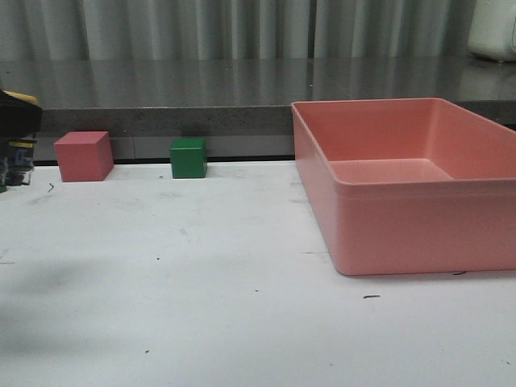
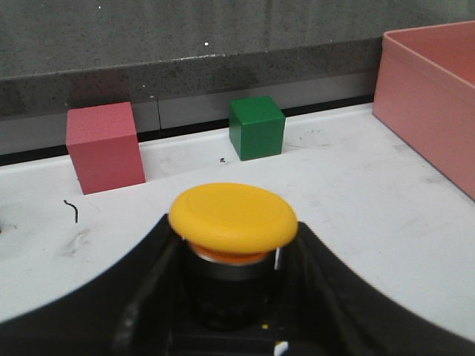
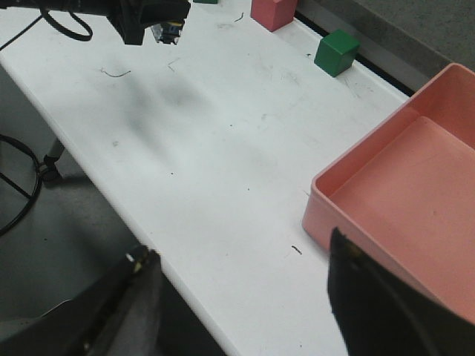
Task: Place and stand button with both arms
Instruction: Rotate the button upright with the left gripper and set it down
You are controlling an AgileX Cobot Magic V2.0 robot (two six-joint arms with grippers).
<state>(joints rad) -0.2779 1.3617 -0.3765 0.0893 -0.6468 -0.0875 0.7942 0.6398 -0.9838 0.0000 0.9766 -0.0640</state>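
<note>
— What do we have under everything?

— We see a flat white table [image 1: 201,306], its top scuffed with small dark marks.

— And resting on it?

— We count a pink cube [image 1: 83,156] and a smaller green cube [image 1: 189,157] near the far edge, apart from each other, plus a large open salmon-pink plastic bin [image 1: 411,234] on the right.

Your front view looks forward, low over the table [image 1: 201,306]. Both wrist views share its green cube [image 1: 189,157]; the right looks down from high above.
</note>
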